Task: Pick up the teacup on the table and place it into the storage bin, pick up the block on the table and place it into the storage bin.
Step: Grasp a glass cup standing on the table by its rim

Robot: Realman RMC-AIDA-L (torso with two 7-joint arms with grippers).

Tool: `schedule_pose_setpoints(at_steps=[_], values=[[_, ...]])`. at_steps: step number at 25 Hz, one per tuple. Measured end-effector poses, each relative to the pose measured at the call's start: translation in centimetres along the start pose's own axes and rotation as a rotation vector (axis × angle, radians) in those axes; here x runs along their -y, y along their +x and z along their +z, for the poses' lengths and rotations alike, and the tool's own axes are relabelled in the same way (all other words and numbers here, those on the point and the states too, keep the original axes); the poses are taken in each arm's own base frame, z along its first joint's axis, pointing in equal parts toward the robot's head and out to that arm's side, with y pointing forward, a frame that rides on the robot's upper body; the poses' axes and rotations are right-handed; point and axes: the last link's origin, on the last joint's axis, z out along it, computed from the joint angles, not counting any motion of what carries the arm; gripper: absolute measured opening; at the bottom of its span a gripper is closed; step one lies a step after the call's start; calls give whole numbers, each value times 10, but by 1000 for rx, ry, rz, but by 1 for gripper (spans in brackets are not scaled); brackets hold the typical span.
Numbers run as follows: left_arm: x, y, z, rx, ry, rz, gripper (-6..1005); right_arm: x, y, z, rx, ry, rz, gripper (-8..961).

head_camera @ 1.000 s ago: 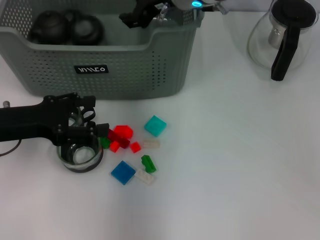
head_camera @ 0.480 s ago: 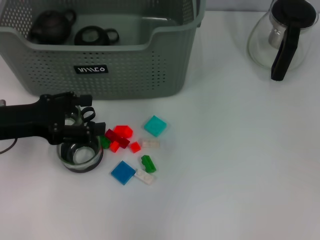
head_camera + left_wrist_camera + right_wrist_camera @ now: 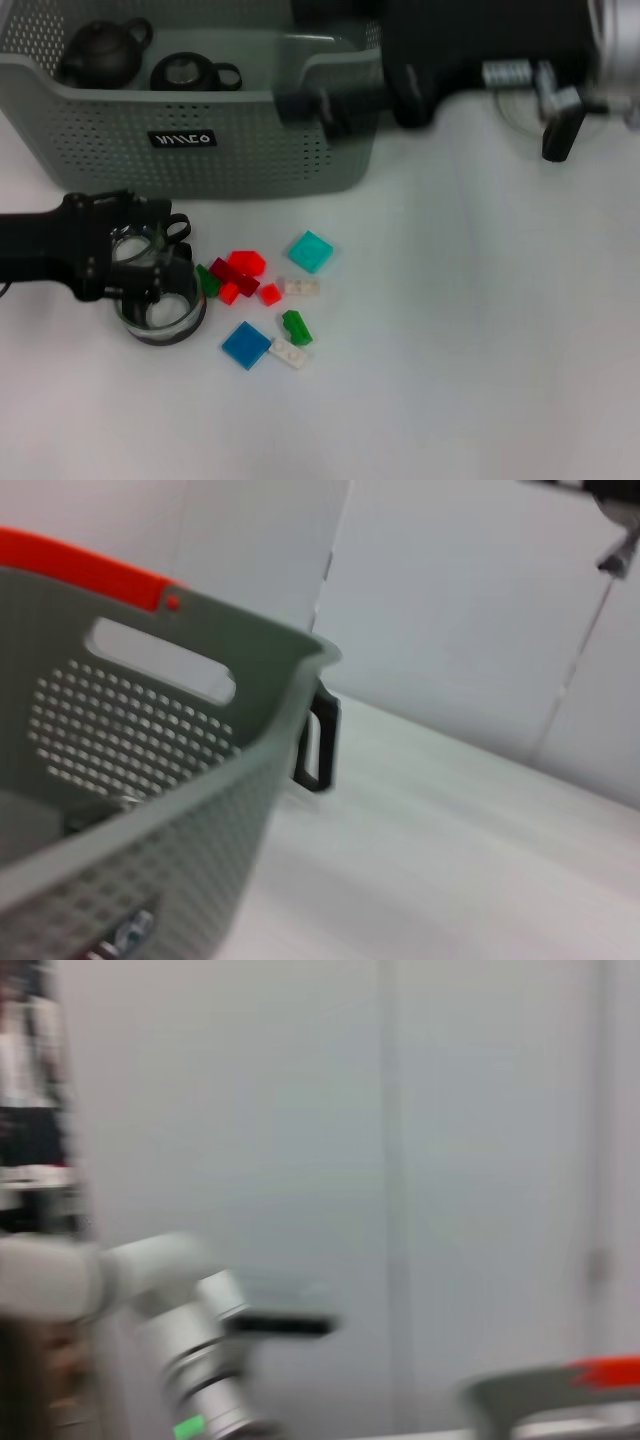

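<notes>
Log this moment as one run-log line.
left gripper over glass teacup | right gripper at storage bin front | blocks on table

The storage bin (image 3: pixel 200 130) is sitting at the worktop's (image 3: pixel 450 350) back left; the teacup (image 3: pixel 158 305) and blocks (image 3: pixel 265 290) are lying before it.

Storage bin (image 3: pixel 250 140) showing matt grey-green perforated plastic. Teacup (image 3: pixel 160 308) looking like clear glossy glass. Blocks (image 3: pixel 246 345) appearing as shiny plastic. Worktop (image 3: pixel 460 340) looking smooth, white. Teapot (image 3: pixel 100 55) showing dark matt finish.
</notes>
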Motion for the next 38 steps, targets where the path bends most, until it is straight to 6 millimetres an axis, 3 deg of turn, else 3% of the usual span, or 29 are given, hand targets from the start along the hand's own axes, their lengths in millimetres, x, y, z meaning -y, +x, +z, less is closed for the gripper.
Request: schedule_pose_setpoints(at_steps=[5, 11, 17, 26, 38], values=[[-10, 1, -2, 97, -70, 38, 939, -12, 33, -11, -7, -71, 85, 877], [-19, 4, 2, 299, -90, 91, 938, -25, 53, -11, -71, -158, 96, 946], [-26, 22, 18, 509, -86, 145, 938, -19, 55, -9, -104, -126, 129, 947], [-24, 47, 32, 615, -60, 192, 938, -13, 59, -11, -101, -86, 141, 948], [-27, 46, 61, 816, 10, 217, 938, -12, 67, -12, -92, -75, 181, 948]])
